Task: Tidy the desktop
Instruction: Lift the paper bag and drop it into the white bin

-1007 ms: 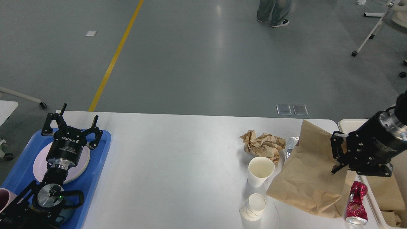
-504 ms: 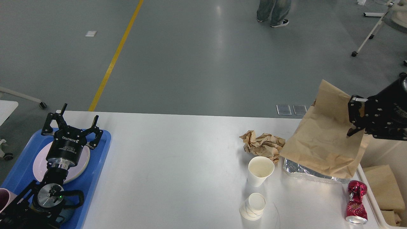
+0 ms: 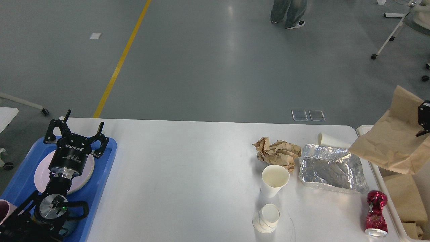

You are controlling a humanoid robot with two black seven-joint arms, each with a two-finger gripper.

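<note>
Foil tray [image 3: 331, 169] lies crinkled on smooth desktop [image 3: 188, 174].

The bench [image 3: 188, 174] is stretching wide and flat in front of me, a large white top with a smooth, faintly glossy face and rounded corners. Its far edge is running straight across my view and its far right corner is curving off near the right side. The near edge is falling outside my view. The middle and left-of-middle stretch is lying bare, while litter is sitting on its right part and a blue tray on its left end.
</note>
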